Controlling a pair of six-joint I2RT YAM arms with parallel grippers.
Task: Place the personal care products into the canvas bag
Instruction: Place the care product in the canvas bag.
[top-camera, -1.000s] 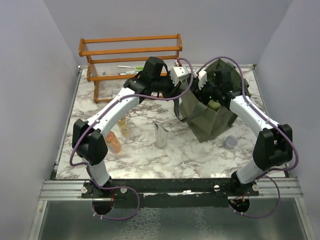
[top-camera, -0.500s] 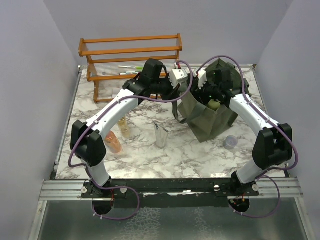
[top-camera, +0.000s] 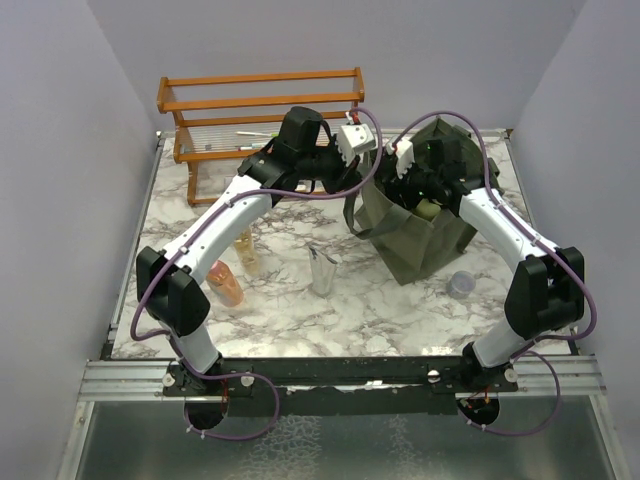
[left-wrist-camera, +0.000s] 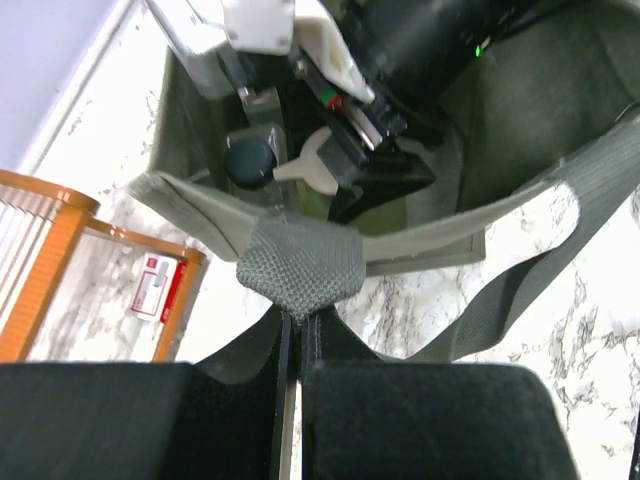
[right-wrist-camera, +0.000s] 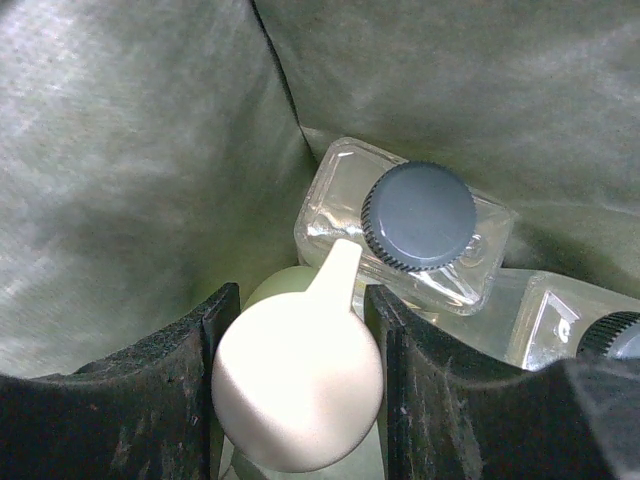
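Right gripper: jaws part-way apart, clamped on a pale green bottle with a cream spout cap, low inside the bag.
Left gripper: pressed together on the handle strap of the boxy dark olive canvas bag, holding its mouth open.
Step in hand: delivering this bottle; it hangs by a clear square bottle with a dark cap lying in the bag, though I cannot tell if they touch.
Next move: probably parting the right jaws to let go, then lifting straight out without snagging the floppy wall.
Near tabletop: an amber-orange bottle, a beige bottle and a silver metallic tube wait well apart from the bag.
Arm pose: both arms stretch forward and bend inward, meeting at the bag; the right wrist points down into it.
Far edge: an orange wooden rack stands behind the left arm.
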